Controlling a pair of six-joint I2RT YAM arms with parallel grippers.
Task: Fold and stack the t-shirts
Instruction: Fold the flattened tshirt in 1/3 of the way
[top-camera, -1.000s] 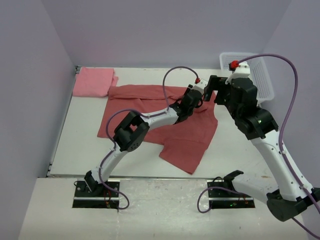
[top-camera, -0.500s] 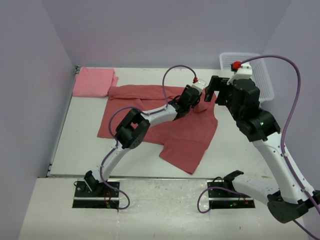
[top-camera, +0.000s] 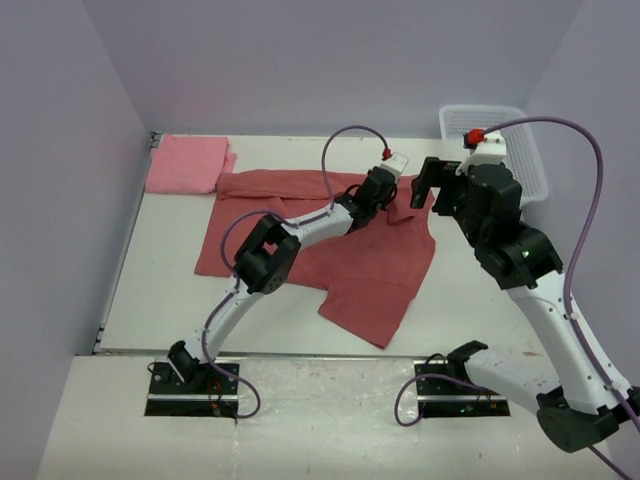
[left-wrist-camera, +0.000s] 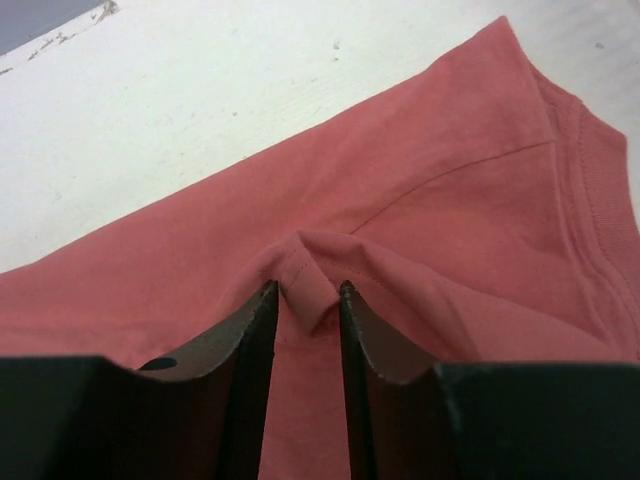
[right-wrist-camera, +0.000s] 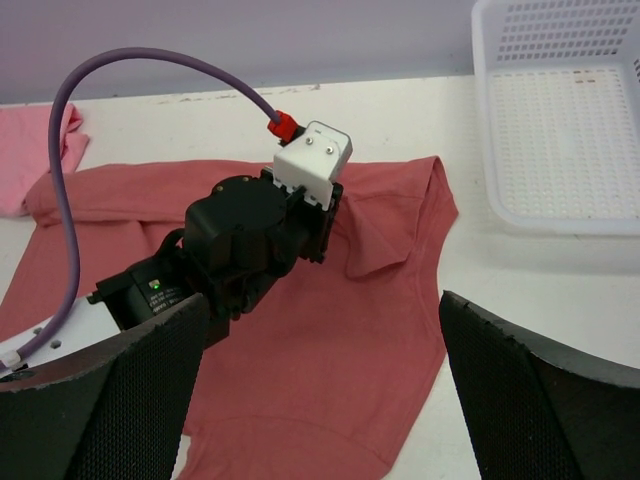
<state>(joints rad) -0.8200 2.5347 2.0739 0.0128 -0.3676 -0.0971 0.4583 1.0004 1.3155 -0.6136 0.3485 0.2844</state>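
Note:
The brick-red t-shirt lies spread and rumpled across the middle of the table; it also shows in the right wrist view. My left gripper is closing on a raised fold of this shirt near its far right corner, by the sleeve. In the top view the left gripper reaches far across the shirt. My right gripper hangs wide open and empty above the shirt's right side, its fingers clear of the cloth. The pink t-shirt lies folded at the far left corner.
A white lattice basket stands at the far right by the wall, also in the right wrist view. Purple walls enclose the table on three sides. The left arm's purple cable loops over the red shirt.
My left gripper has dropped a little lower toward the shirt. The right arm has barely moved, still open.

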